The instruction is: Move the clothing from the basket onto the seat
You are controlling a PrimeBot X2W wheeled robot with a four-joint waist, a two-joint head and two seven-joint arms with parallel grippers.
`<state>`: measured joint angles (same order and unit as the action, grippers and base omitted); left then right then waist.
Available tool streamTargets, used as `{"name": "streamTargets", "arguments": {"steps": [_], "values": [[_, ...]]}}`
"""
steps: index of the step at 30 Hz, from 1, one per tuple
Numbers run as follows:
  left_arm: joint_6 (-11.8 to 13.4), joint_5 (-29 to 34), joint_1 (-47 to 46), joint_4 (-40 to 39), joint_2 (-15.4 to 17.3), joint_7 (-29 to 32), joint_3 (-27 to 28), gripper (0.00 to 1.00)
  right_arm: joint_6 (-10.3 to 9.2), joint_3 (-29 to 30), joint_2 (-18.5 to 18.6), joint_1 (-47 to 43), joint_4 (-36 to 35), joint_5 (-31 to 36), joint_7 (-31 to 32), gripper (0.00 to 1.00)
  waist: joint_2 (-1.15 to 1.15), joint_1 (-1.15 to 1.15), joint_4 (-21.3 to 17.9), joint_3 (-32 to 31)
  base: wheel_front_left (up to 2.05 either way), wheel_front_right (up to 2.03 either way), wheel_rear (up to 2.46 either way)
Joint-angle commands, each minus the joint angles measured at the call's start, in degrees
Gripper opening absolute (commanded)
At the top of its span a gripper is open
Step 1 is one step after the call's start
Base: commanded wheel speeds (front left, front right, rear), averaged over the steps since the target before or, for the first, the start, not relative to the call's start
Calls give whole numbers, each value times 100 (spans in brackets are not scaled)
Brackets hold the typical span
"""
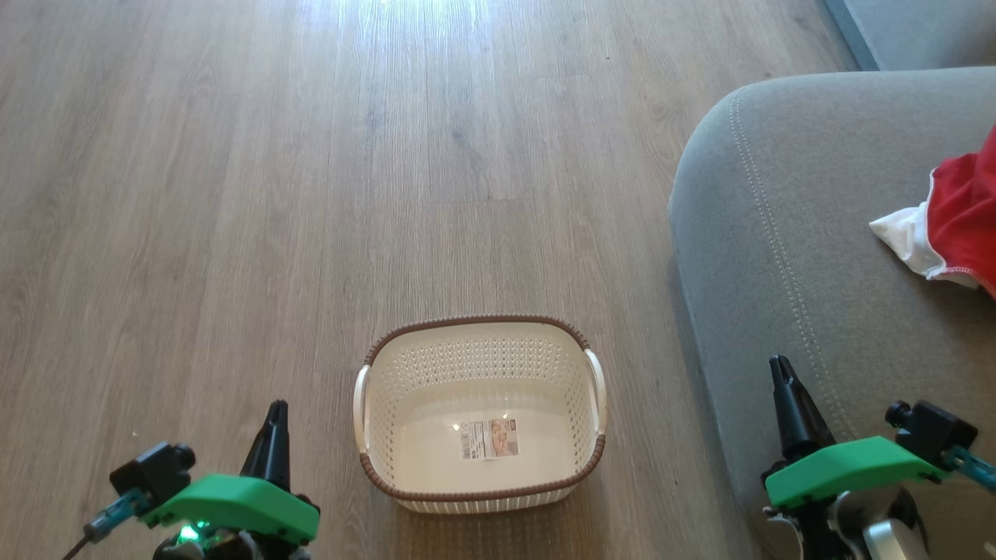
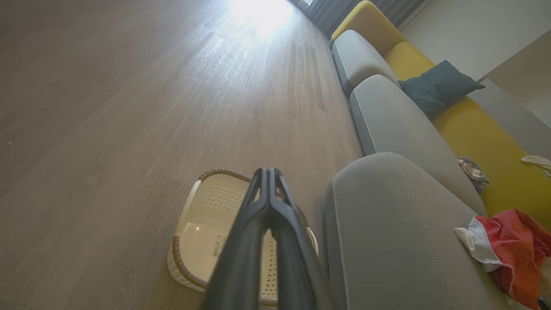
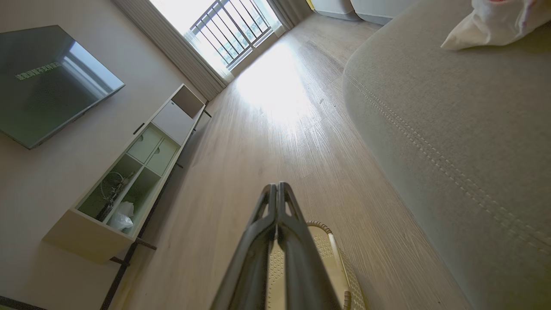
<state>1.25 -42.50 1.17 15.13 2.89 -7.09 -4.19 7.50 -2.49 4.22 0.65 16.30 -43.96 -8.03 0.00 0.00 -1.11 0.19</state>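
The cream basket with a brown braided rim stands on the wood floor, holding nothing but its bottom sticker; it shows too in the left wrist view and the right wrist view. Red clothing with white trim lies on the grey seat, also seen from the left wrist on the seat; the right wrist view catches its white part. My left gripper is shut, left of the basket. My right gripper is shut over the seat's front edge. Both hold nothing.
Further grey cushions, a yellow sofa back and a dark pillow run along the right. A low shelf unit and a wall television stand across the open wood floor.
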Motion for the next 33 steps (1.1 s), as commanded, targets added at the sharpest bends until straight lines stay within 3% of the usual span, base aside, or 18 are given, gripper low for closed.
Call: {"name": "streamTargets", "arguments": {"steps": [1,33], "values": [[-41,-158,-285,-171,6,20,127,0,0,2,20,266,-197,-165,43,0,0,0,2,0,0,0,0],[-368,-2046,-462,-146,6,544,496,0,-1,302,-3,374,-211,-2035,554,0,0,0,45,-1,0,0,0]]}}
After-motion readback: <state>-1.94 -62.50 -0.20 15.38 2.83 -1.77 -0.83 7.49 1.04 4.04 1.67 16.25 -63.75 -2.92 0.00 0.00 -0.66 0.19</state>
